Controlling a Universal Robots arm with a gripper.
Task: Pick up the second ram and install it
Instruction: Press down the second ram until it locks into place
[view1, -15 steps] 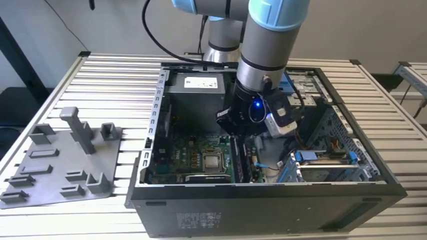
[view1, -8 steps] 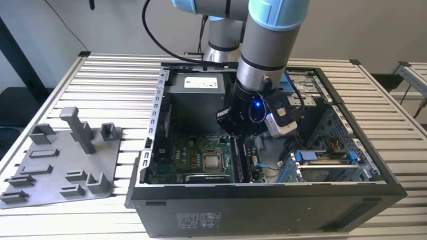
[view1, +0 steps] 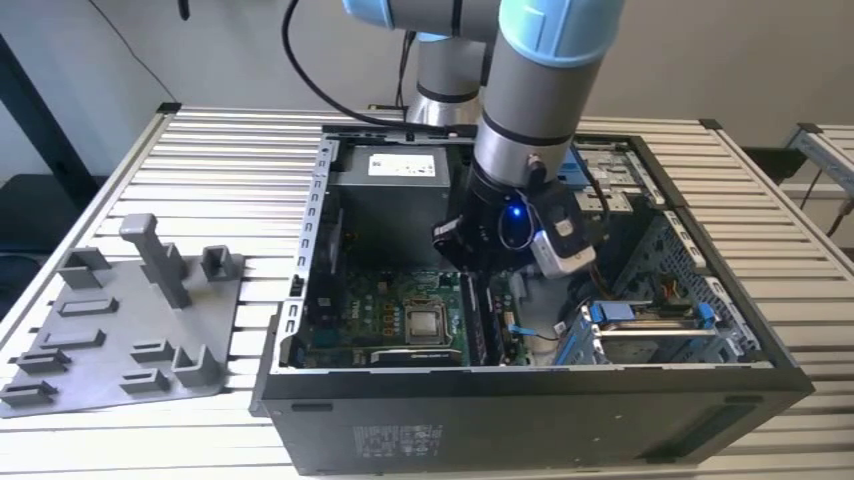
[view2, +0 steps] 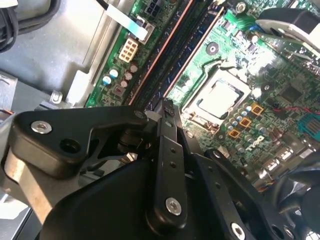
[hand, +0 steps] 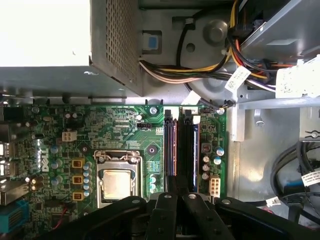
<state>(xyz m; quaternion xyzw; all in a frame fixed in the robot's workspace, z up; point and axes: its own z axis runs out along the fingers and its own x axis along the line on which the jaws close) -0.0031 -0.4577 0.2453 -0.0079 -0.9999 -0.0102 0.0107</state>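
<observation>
At the exterior view's left the grey tray (view1: 127, 330) lies on the slatted table (view1: 240, 150). Its posts and pockets carry no stick, so I judge that the memory has already left it. To the right of it the open computer case (view1: 534, 420) lies on its side, probably so that the green board (hand: 120, 125) faces up and the arm can come down from above. On this board comes first the processor socket (hand: 116, 181), then just beside it the row of memory slots (hand: 170, 145). In the first wrist view a long dark strip (hand: 188, 150) fills the slot farther from the socket. I take it for the second ram, standing on its edge in the slot, but I cannot be sure it is not a bare slot. Its long axis runs parallel to the side of the socket, with one end toward the metal power box (hand: 115, 45) and the other end reaching out past the gripper (hand: 177, 195). The gripper hangs directly over the middle of the slots, low inside the case, which fits with seating a stick. It is pressed together, but I cannot tell whether it pinches anything. At the right lies the drive cage (view1: 654, 335).
</observation>
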